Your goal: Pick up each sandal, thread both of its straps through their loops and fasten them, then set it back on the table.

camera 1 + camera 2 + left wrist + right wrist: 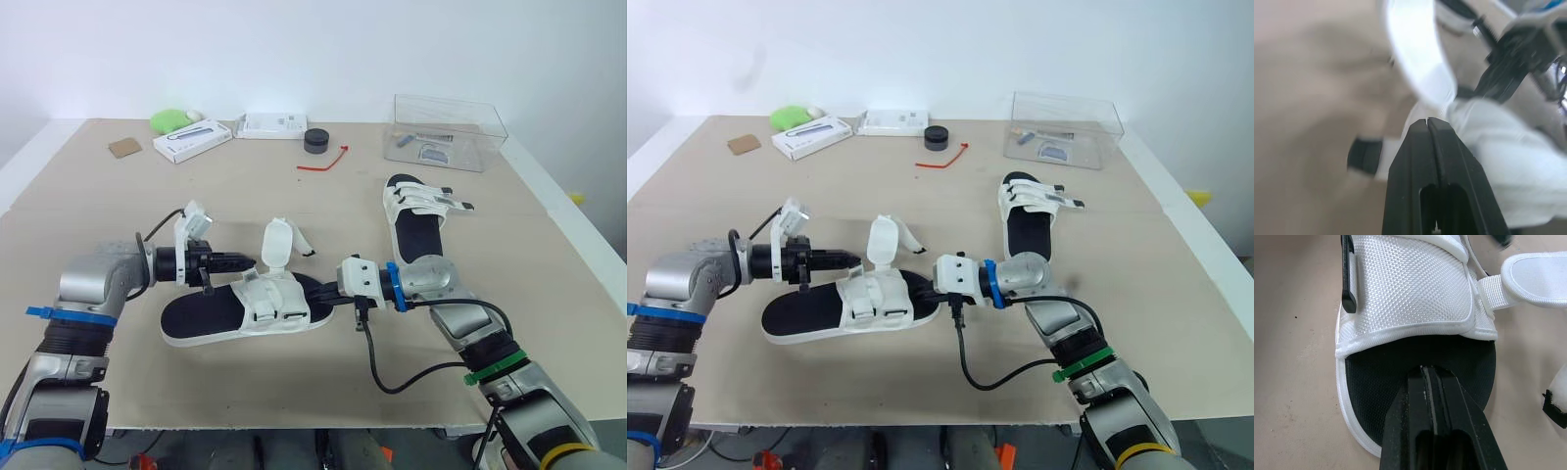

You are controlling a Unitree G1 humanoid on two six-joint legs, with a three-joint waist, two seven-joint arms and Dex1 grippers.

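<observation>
Table (pixel 118 225), seen from the front edge.

Front centre: near sandal (pixel 245 311), lying lengthwise left to right, one strap (pixel 277 245) standing up from its middle. The left claw (pixel 245 262) is above the sandal's left half, just left of that strap. The right claw (pixel 321 292) is over the footbed at the sandal's right end.

Right of centre, behind the near sandal and apart from it: far sandal (pixel 416 220), lying front to back.

Back row, left to right: card (pixel 124 147), rounded lump (pixel 171 120), box (pixel 193 140) just before the lump, packet (pixel 269 125), puck (pixel 315 140), tie (pixel 323 162) before the puck, bin (pixel 449 132) with small items in it.
</observation>
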